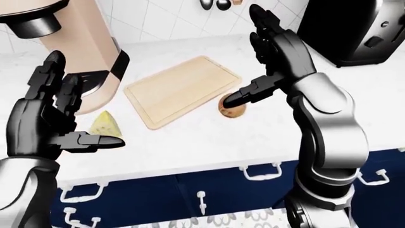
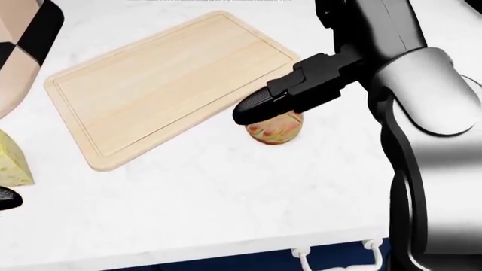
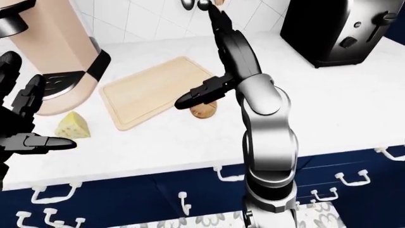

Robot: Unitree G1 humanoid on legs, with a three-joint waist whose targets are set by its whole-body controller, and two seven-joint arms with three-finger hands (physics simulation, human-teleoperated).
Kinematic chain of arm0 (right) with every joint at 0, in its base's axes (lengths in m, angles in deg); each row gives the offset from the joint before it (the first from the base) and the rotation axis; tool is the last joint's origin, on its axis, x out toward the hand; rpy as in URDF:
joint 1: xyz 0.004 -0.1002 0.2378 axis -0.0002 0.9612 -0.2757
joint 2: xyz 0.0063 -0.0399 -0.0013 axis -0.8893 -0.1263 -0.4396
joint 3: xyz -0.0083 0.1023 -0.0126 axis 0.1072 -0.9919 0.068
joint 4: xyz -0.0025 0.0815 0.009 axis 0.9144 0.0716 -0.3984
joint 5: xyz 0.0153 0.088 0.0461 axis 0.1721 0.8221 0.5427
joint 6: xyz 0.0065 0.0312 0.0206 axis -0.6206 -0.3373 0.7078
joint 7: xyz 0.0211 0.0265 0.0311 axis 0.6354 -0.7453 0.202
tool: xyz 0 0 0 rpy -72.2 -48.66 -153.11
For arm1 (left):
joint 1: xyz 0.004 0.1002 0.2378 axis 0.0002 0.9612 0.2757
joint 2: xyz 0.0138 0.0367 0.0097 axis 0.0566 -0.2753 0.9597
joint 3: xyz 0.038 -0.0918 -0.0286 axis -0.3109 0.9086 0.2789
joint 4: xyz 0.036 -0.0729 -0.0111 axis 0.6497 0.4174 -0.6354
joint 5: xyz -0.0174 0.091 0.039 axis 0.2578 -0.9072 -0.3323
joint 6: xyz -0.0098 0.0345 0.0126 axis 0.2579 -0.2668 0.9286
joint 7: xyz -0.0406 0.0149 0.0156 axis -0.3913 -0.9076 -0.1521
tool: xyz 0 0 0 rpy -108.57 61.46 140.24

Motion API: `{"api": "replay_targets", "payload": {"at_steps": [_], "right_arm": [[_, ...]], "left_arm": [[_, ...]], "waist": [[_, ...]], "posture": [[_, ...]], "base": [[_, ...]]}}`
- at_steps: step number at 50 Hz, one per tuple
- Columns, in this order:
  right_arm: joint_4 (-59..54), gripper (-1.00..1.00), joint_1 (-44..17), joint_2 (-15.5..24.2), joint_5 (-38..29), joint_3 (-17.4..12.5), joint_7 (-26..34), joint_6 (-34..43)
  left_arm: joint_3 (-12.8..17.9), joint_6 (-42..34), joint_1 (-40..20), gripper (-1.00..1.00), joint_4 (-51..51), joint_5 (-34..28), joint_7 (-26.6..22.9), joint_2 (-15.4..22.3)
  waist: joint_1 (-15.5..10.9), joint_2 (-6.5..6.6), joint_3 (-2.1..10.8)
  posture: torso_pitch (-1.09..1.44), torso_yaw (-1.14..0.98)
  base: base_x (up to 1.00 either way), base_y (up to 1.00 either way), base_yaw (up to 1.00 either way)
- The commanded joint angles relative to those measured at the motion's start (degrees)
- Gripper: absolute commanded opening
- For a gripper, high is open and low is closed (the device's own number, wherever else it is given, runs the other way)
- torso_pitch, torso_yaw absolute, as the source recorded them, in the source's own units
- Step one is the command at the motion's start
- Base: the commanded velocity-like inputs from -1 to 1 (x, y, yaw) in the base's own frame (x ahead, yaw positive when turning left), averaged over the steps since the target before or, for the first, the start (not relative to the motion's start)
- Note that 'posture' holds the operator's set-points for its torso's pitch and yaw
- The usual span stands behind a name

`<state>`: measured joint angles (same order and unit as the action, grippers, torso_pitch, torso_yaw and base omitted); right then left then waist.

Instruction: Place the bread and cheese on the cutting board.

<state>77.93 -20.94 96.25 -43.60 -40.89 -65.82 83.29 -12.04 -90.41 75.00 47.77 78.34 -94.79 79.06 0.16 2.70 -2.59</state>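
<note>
A wooden cutting board [image 2: 165, 79] lies on the white counter, with nothing on it. A round bread roll [image 2: 276, 129] sits on the counter just off the board's right edge. A yellow cheese wedge [image 1: 106, 124] sits left of the board, by the coffee machine. My right hand [image 1: 269, 61] is open above the roll, fingers pointing up and thumb [image 2: 260, 104] stretched over the roll, partly hiding it. My left hand [image 1: 60, 109] is open and empty just left of the cheese, its thumb near the wedge.
A beige coffee machine [image 1: 82, 52] stands at the left beside the board. A black toaster [image 3: 342, 28] stands at the upper right. The counter's near edge [image 1: 190, 171] runs above blue drawers with white handles. A tiled wall is behind.
</note>
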Motion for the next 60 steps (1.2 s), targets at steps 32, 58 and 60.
{"api": "replay_targets", "payload": {"at_steps": [32, 58, 60], "right_arm": [[0.9, 1.0, -1.7, 0.0, -0.7, -0.3, -0.2, -2.2], [0.9, 1.0, -1.7, -0.2, -0.4, -0.3, -0.4, -2.2], [0.8, 1.0, -1.6, -0.2, -0.4, -0.2, -0.4, -2.4]], "left_arm": [[-0.8, 7.3, 1.2, 0.28, 0.6, -6.0, -6.0, -2.0], [-1.9, 11.0, 3.2, 0.29, 2.6, -9.9, -10.3, -4.1], [-1.8, 11.4, 2.9, 0.29, 3.4, -9.9, -10.4, -4.0]], "waist": [[-0.2, -0.31, 1.28], [-0.5, -0.54, 1.31], [-0.4, -0.55, 1.35]], "posture": [[0.0, 0.0], [0.0, 0.0], [0.0, 0.0]], "base": [[0.0, 0.0, 0.0], [0.0, 0.0, 0.0], [0.0, 0.0, 0.0]]}}
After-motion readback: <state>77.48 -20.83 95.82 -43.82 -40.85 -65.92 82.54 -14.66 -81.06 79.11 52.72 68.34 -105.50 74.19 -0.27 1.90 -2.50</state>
